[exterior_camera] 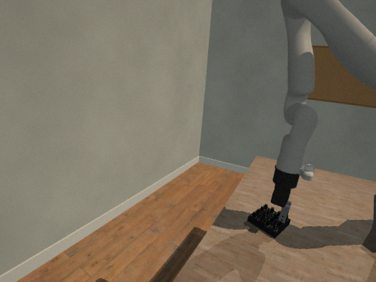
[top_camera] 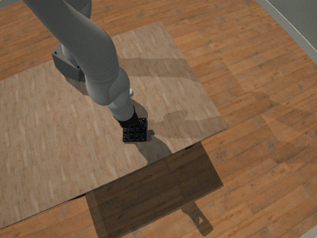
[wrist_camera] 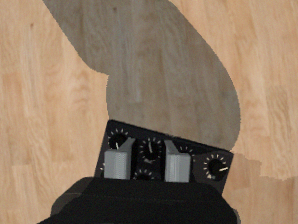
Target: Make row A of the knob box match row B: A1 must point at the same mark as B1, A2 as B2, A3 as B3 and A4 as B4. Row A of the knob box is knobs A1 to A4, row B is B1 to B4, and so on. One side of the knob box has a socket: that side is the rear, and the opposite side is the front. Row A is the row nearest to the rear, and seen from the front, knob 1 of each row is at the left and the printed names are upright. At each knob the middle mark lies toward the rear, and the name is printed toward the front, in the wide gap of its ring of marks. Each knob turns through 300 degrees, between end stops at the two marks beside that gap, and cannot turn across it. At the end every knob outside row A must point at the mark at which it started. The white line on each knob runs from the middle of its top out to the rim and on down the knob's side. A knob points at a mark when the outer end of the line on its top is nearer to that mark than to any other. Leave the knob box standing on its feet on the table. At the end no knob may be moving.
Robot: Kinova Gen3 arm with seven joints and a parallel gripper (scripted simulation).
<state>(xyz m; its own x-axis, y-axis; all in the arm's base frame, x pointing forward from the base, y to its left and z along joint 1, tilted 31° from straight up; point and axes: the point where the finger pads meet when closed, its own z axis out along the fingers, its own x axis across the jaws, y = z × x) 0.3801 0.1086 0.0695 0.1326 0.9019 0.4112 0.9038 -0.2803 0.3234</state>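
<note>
Showing both gripper fingers [exterior_camera: 284, 213]: wrist view alone

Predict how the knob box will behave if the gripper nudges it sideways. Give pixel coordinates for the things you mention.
The black knob box [top_camera: 134, 141] [exterior_camera: 275, 236] [wrist_camera: 227, 172] looks rigid, so it probably wouldn't flex. Being low and broad, it would likely slide rather than tip. Its flat, square-edged shape makes rolling unlikely.

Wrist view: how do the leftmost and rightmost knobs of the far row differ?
The leftmost knob's line points down in the picture; the rightmost knob's points right. The leftmost sits close by a finger, the rightmost farther off. Both are black, ringed by pale marks.
</note>
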